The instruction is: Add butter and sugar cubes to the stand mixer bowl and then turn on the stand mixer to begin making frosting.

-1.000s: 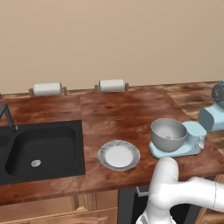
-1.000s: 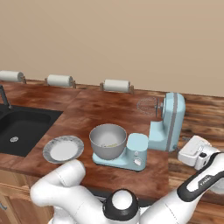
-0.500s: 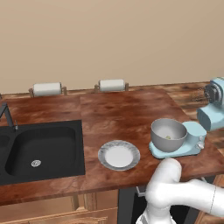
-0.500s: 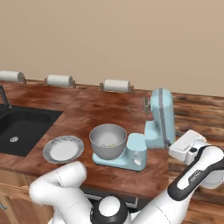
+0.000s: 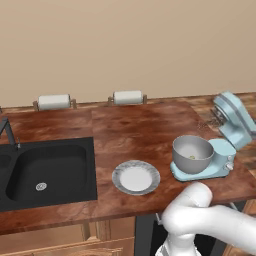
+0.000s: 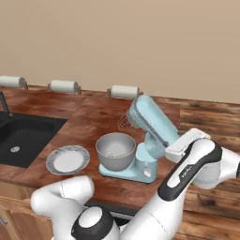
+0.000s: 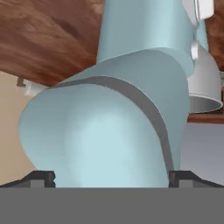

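Dark gripper (image 7: 109, 177), fingertips (image 7: 39, 178) spread wide, straddling rear of tilted-back head of light blue stand mixer (image 6: 149, 129), nothing clamped. Grey brushed-metal stand mixer bowl (image 6: 115, 151) seated on mixer's blue base, pale bits inside, too small to identify. Grey-rimmed white plate (image 5: 135, 177) on wooden counter (image 5: 130, 130) just left of mixer. Black sink (image 5: 42, 170) further left. Three paper-towel rolls (image 5: 127, 97) along back wall.

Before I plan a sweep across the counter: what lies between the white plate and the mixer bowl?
Nothing: in the left base view only bare wooden counter separates the plate from the stand mixer bowl; the right base view agrees.
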